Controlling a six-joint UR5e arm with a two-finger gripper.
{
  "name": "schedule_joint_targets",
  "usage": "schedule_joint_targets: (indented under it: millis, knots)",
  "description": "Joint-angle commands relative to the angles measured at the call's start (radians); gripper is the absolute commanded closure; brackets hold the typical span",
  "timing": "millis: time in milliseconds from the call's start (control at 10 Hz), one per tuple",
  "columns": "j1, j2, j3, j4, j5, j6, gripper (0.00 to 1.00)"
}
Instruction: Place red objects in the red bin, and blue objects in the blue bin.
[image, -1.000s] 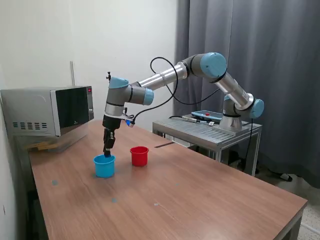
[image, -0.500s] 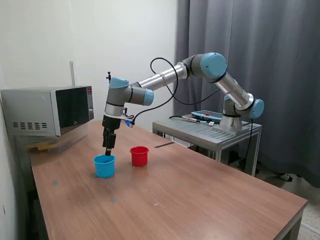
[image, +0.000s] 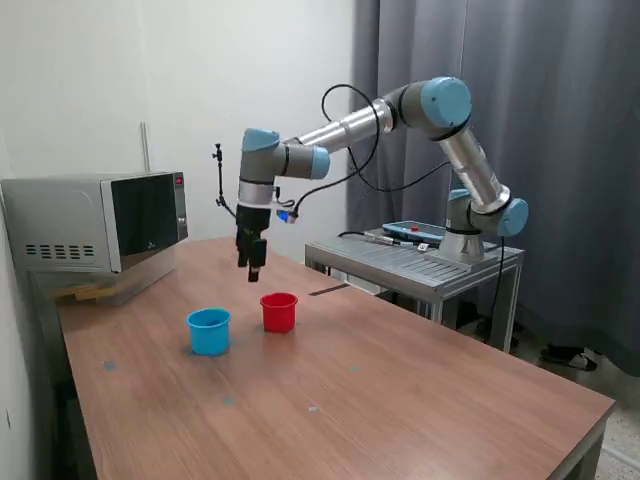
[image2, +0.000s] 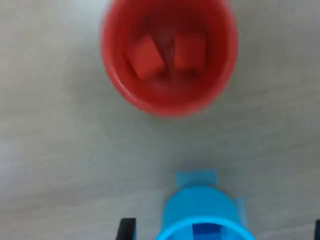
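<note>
On the wooden table (image: 400, 400), left of the exterior view's centre, the blue bin (image: 209, 331) stands just beside the red bin (image: 279, 312), the two apart but close. They sit upright and open-mouthed, which suits dropping small pieces in from above. Seen from the wrist, the red bin (image2: 169, 52) holds two red cubes (image2: 145, 57) lying side by side on its floor, so that colour looks sorted. The blue bin (image2: 201, 215) is cut off at the lower edge of that picture; a darker blue patch shows inside its mouth, probably a blue cube (image2: 204, 230), though how many are in there I cannot tell. No loose cube shows on the table, so the sorting seems finished or nearly so.

The gripper (image: 254, 270) hangs in the upper middle-left of the exterior view, well above both bins and nearer the red one, pointing straight down. Its fingers are spread open; nothing is seen between them. The arm (image: 400, 115) reaches out from its base on the metal stand (image: 415, 265) at right, elbow high, forearm stretched leftward, wrist bent downward. A microwave (image: 95, 225) sits at far left.
</note>
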Motion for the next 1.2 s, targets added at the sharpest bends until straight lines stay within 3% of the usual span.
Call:
schedule_joint_targets:
  millis: [0,500,1100]
  knots:
    - [-0.006,-0.229,0.145,0.108,0.003,-0.008,0.00]
    - [0.004,-0.495,0.284,0.188,0.004,-0.038,0.00]
    - [0.004,-0.647,0.276,0.372,0.009,-0.061,0.00]
